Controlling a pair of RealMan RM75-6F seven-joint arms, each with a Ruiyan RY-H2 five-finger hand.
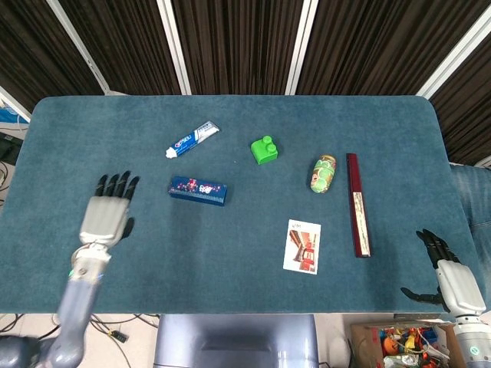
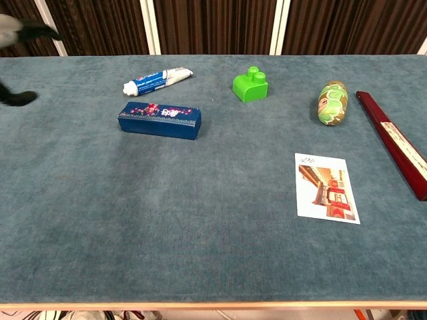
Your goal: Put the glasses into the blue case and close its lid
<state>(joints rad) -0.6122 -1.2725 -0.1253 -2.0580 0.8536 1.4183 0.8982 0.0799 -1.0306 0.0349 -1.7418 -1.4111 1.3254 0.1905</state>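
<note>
We are holding our left hand (image 1: 107, 215) flat over the cloth at about nine o'clock on the table (image 1: 230, 253), fingers spread and straight, gripping nothing; in the chest view only its dark fingertips (image 2: 20, 98) are peeking in at the left edge. Our right hand (image 1: 453, 280) is hanging off the table's edge near four o'clock, fingers loosely apart and likewise empty. Working outward from the left hand, the blue case (image 1: 198, 190) is lying just to its right, toward the centre-left, long side running left to right, lid looking closed. We are not seeing any glasses outside it, so we are judging they are either already inside or out of sight. The case is looking like a rigid, light box with smooth printed sides, so we are expecting it to slide on the cloth if pushed from one end; we are thinking the best hold is across its short width, thumb on the near long face and fingers on the far one. Beyond it are a toothpaste tube (image 1: 192, 139) at eleven o'clock, a green block (image 1: 264, 150), a green pouch (image 1: 323, 174), a dark red box (image 1: 357, 205) and a picture card (image 1: 302, 246)
</note>
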